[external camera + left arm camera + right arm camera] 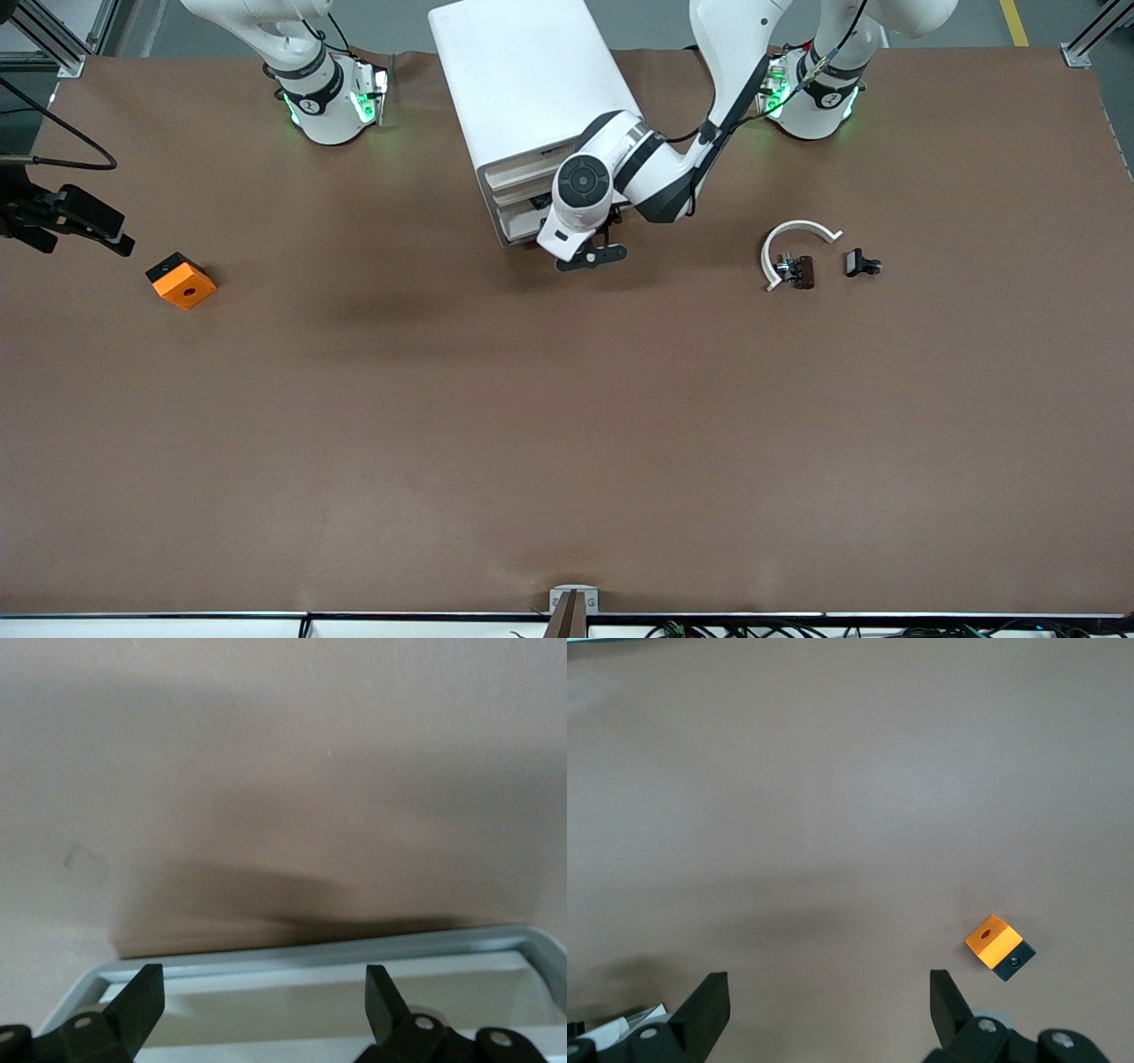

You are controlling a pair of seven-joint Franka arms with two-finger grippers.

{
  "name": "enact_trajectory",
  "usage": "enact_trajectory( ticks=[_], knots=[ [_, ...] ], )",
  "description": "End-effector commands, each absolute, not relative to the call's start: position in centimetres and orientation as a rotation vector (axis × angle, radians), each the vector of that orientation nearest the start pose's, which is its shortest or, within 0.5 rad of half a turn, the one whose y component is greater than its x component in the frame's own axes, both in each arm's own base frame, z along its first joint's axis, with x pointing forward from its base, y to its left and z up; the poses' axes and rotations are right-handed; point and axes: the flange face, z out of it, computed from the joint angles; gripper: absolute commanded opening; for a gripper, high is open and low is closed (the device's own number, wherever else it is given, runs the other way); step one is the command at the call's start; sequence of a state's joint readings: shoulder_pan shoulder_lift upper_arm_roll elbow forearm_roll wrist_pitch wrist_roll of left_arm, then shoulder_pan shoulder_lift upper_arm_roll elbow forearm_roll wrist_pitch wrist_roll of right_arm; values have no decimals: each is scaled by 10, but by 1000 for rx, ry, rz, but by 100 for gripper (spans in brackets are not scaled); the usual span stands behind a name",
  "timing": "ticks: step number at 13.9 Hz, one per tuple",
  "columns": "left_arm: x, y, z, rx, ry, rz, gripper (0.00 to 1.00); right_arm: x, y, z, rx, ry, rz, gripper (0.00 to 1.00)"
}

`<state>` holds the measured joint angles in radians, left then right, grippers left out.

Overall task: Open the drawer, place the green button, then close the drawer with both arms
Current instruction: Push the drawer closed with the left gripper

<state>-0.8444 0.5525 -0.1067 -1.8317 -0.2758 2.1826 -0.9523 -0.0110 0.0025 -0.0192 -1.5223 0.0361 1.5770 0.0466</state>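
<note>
My left gripper (257,1010) hangs open at the cabinet's (532,80) front, over a drawer (354,957) whose rim alone shows. My right gripper (824,1010) waits open near the orange block (992,939). I can't find the button.

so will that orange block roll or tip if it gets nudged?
The orange block looks squat with flat faces, so it probably slides rather than rolling or tipping. It looks rigid. The dark base seen in the right wrist view may add some grip on the table.
</note>
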Motion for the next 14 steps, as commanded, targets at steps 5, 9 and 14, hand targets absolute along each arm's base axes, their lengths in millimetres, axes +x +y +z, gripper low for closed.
enact_trajectory(
  ticks=[5, 9, 14],
  knots=[
    [327, -524, 211, -3066, -358, 634, 100, 558, -15, 652, -3118, 94, -77, 100],
    [352, -513, 220, -3070, -401, 630, 100, 558, -14, 652, -3116, 92, -77, 100],
    [469, -425, 253, -2986, -534, 588, 100, 558, -15, 652, -3118, 94, -77, 100]
  ],
)
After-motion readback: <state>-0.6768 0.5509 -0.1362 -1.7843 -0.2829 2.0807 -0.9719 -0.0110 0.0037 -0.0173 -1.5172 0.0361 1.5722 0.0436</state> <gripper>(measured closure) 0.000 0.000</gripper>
